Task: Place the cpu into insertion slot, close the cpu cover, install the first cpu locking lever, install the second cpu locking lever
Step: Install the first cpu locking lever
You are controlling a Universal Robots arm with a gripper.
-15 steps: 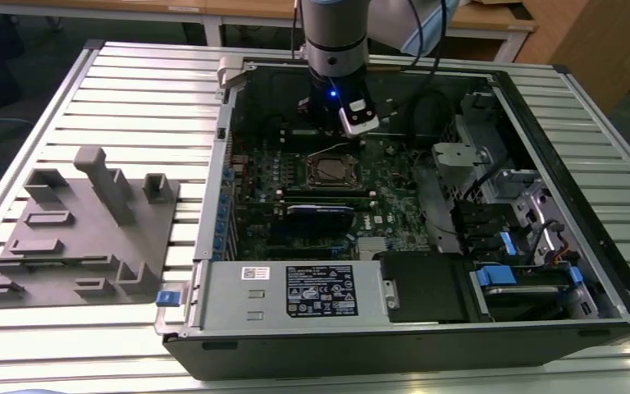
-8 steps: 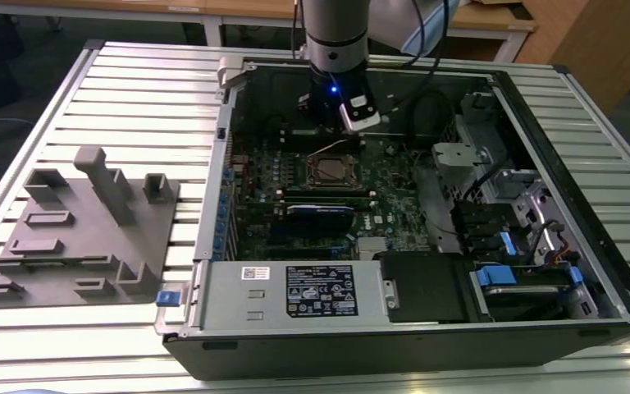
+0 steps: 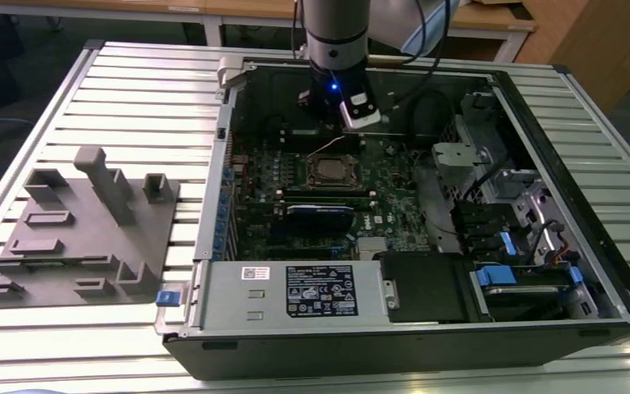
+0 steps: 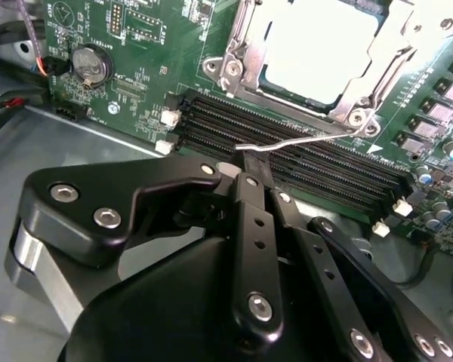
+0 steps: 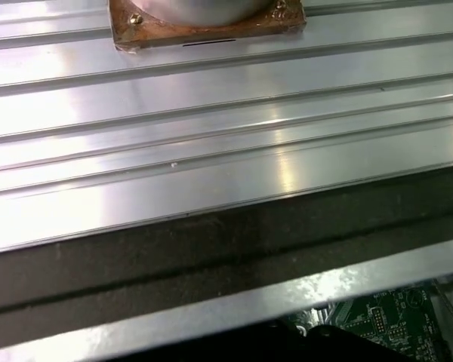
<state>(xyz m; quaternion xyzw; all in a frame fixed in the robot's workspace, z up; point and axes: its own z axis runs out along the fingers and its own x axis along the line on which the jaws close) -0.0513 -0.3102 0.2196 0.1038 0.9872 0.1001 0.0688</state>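
Observation:
The cpu [image 4: 321, 41], a pale silvery square, lies in the insertion slot [image 3: 330, 171] on the green board. The cpu cover [image 4: 238, 53], a silvery frame with a square window, lies down around it. A thin wire locking lever [image 4: 302, 140] runs from the socket's corner across the black memory slots to my fingertips. My gripper [image 4: 251, 167] hangs just beside the socket, its black fingers [image 4: 249, 204] pressed together on the lever's free end. In the exterior view the gripper [image 3: 335, 131] sits inside the open case, right behind the socket.
The open computer case [image 3: 216, 205] lies on a slatted aluminium table [image 5: 211, 128]. A grey fixture tray [image 3: 79, 230] sits at the exterior view's left. Long memory slots [image 4: 211, 121], a coin battery [image 4: 89, 64], cables and a power supply [image 3: 293, 291] crowd the case.

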